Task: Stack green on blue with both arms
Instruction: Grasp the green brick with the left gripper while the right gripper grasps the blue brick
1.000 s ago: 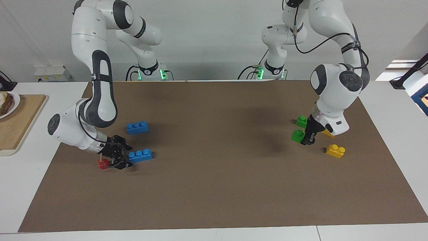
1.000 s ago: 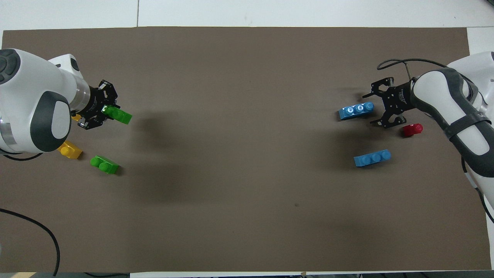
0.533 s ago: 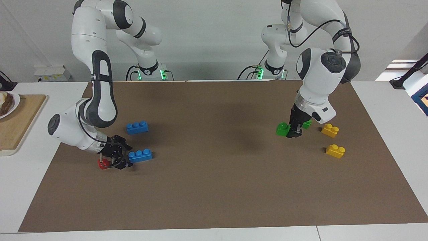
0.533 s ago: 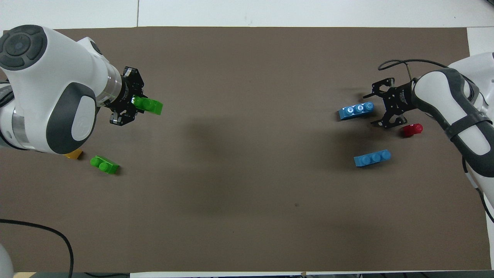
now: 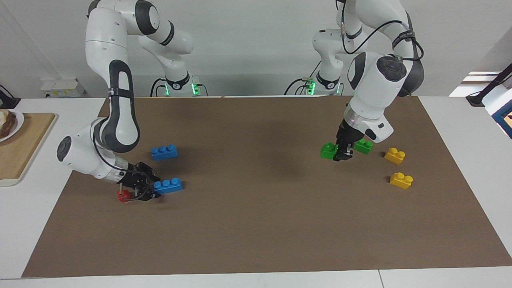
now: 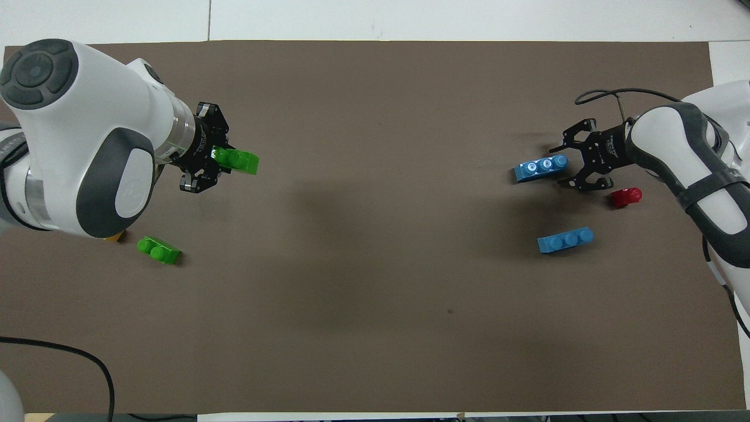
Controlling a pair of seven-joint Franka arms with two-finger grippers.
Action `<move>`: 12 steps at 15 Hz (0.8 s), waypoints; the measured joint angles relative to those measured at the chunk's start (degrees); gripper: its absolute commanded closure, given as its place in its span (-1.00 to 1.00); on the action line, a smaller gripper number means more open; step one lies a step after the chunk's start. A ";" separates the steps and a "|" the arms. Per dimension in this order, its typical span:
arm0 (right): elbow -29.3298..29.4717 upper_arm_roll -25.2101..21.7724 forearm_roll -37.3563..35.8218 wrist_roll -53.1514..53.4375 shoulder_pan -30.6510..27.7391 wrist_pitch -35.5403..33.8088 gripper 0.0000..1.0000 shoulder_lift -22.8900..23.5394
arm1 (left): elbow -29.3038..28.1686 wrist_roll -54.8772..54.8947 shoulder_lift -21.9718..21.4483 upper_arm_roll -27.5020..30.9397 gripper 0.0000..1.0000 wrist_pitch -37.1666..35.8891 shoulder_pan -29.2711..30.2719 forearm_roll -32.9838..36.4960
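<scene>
While the left gripper [image 5: 343,154] carried a small green two-stud plastic brick [image 5: 329,151] above the brown mat [image 5: 256,240], clamped, the right gripper's [image 5: 149,188] half-open fingers flanked the end of a blue three-stud plastic brick [image 5: 168,186] lying lengthwise toward it.

Two green two-stud bricks are showing: first green brick [image 5: 329,151], second green brick [image 5: 363,146]. Two blue three-stud bricks are showing: first blue brick [image 5: 164,152], second blue brick [image 5: 168,186]. Two yellow two-stud bricks are showing: first yellow brick [image 5: 395,155], second yellow brick [image 5: 401,180]. One red one-stud brick [image 5: 123,195] is showing.
</scene>
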 measured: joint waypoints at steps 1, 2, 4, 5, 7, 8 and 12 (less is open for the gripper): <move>0.00 0.03 0.00 -0.22 0.01 -0.11 1.00 0.00 | 0.00 -0.19 0.00 -0.03 1.00 -0.11 0.00 0.00; 0.00 0.10 0.00 -0.81 0.03 -0.14 1.00 0.00 | 0.00 -0.33 -0.01 -0.03 1.00 -0.57 0.00 -0.01; 0.01 0.19 0.00 -1.54 0.18 -0.17 1.00 -0.02 | 0.00 -1.82 -0.05 -0.04 1.00 -2.38 0.00 -0.12; 0.06 0.21 0.01 -1.55 0.28 -0.18 1.00 -0.04 | 0.01 -3.40 -0.14 -0.11 1.00 -3.25 0.00 -0.28; 0.75 0.25 0.07 -0.25 0.42 -0.23 1.00 -0.17 | 0.02 -5.90 -0.46 -0.39 1.00 -5.28 -0.43 -0.56; 1.53 0.30 0.07 0.85 0.43 -0.51 1.00 -0.24 | 0.02 -6.63 -0.68 -0.58 1.00 -6.27 -0.80 -0.60; 5.46 0.69 0.57 3.62 1.38 -3.71 1.00 -0.36 | 0.02 -8.89 -1.04 -0.72 1.00 -7.31 -1.91 -0.62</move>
